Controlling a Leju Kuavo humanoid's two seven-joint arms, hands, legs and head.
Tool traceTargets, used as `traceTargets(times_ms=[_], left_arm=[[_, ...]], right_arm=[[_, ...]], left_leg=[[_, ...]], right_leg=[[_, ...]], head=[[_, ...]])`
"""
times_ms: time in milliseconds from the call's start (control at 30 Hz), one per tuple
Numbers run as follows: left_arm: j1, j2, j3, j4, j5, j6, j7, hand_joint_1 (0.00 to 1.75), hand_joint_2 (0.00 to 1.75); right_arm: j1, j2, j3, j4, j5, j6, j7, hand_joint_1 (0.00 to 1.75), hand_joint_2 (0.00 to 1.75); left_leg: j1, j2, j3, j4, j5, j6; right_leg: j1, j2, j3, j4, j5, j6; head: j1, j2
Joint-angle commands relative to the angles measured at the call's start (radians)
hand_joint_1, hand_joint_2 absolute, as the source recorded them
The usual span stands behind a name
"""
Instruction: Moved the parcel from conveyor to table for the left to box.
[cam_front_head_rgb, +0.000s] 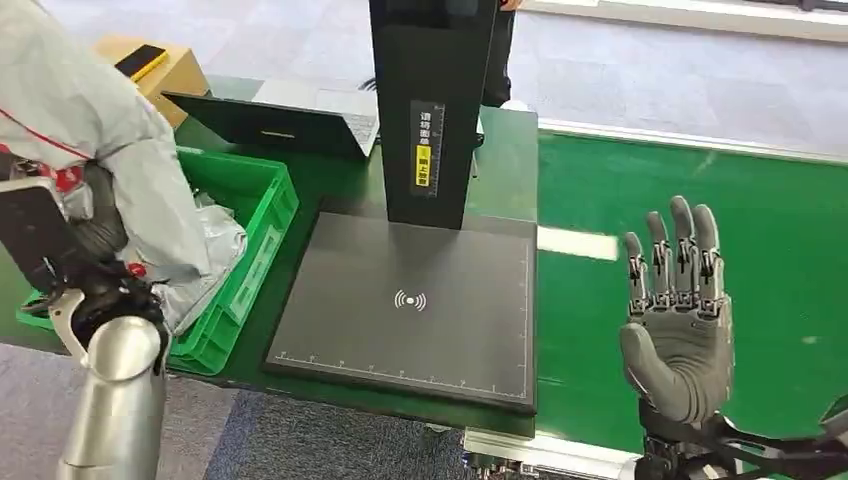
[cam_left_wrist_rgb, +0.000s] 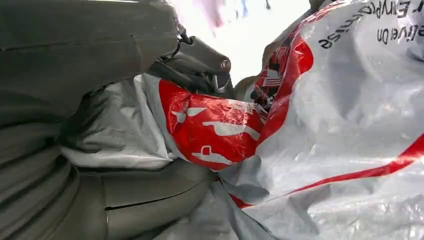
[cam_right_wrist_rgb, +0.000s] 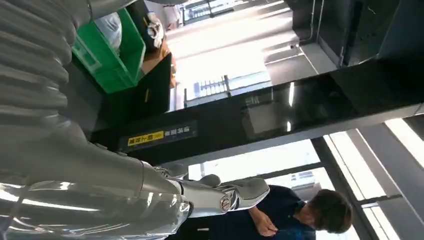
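Note:
The parcel (cam_front_head_rgb: 110, 130) is a grey plastic mailer with red markings, hanging at the far left above the green crate (cam_front_head_rgb: 262, 196). My left hand (cam_front_head_rgb: 97, 228) grips it from the near side; in the left wrist view the thumb and fingers (cam_left_wrist_rgb: 100, 60) press into the crumpled bag (cam_left_wrist_rgb: 350, 130). My right hand (cam_front_head_rgb: 678, 300) is raised over the green conveyor belt (cam_front_head_rgb: 720, 170), fingers straight and apart, holding nothing. The right wrist view shows its grey cover (cam_right_wrist_rgb: 60, 150) and fingertips (cam_right_wrist_rgb: 240, 192).
The crate holds another grey bag (cam_front_head_rgb: 228, 238). A black scanner pad (cam_front_head_rgb: 410, 330) with a tall black post (cam_front_head_rgb: 432, 100) stands mid-table. Behind are a laptop (cam_front_head_rgb: 275, 122) and a cardboard box (cam_front_head_rgb: 160, 70). A person (cam_right_wrist_rgb: 300, 215) stands beyond the table.

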Motion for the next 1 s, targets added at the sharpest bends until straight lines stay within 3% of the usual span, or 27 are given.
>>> traceTargets(times_ms=[33, 167, 300, 833, 1000], left_arm=[[-0.279, 0.040, 0.235, 0.733, -0.194, 0.047, 0.050, 1.75, 1.75], [-0.275, 0.048, 0.332, 0.789, -0.277, 0.047, 0.062, 1.75, 1.75], [-0.270, 0.052, 0.345, 0.839, -0.311, 0.047, 0.074, 1.75, 1.75], [-0.265, 0.046, 0.325, 0.917, -0.382, 0.046, 0.131, 1.75, 1.75], [-0.262, 0.014, 0.254, 0.931, -0.446, 0.015, 0.124, 1.75, 1.75]], right_arm=[[0.016, -0.005, 0.004, -0.023, 0.000, -0.030, 0.017, 0.00, 1.75], [0.038, -0.004, 0.003, -0.037, -0.001, -0.035, 0.016, 0.00, 1.75], [0.046, -0.003, 0.002, -0.044, -0.001, -0.037, 0.016, 0.00, 1.75], [0.049, -0.008, -0.002, -0.053, 0.000, -0.039, 0.015, 0.00, 1.75], [0.061, -0.017, -0.017, -0.056, 0.000, -0.043, 0.014, 0.00, 1.75]], left_leg=[[-0.001, -0.004, 0.003, -0.003, 0.003, -0.003], [0.000, 0.002, 0.002, -0.002, 0.001, -0.003], [0.000, 0.002, 0.002, -0.003, 0.001, -0.004], [0.000, -0.001, 0.001, -0.001, 0.001, -0.003], [-0.001, -0.002, 0.005, -0.002, 0.001, -0.003]], right_leg=[[-0.001, -0.004, 0.004, -0.002, 0.001, -0.001], [0.000, 0.002, 0.002, 0.000, 0.001, -0.002], [0.000, 0.001, 0.003, -0.001, 0.000, -0.002], [0.000, -0.001, 0.002, 0.000, 0.001, -0.001], [-0.001, -0.002, 0.005, 0.000, 0.001, -0.001]], head=[[0.001, 0.000], [0.000, 0.000], [0.001, 0.000], [0.000, 0.000], [0.001, 0.000]])
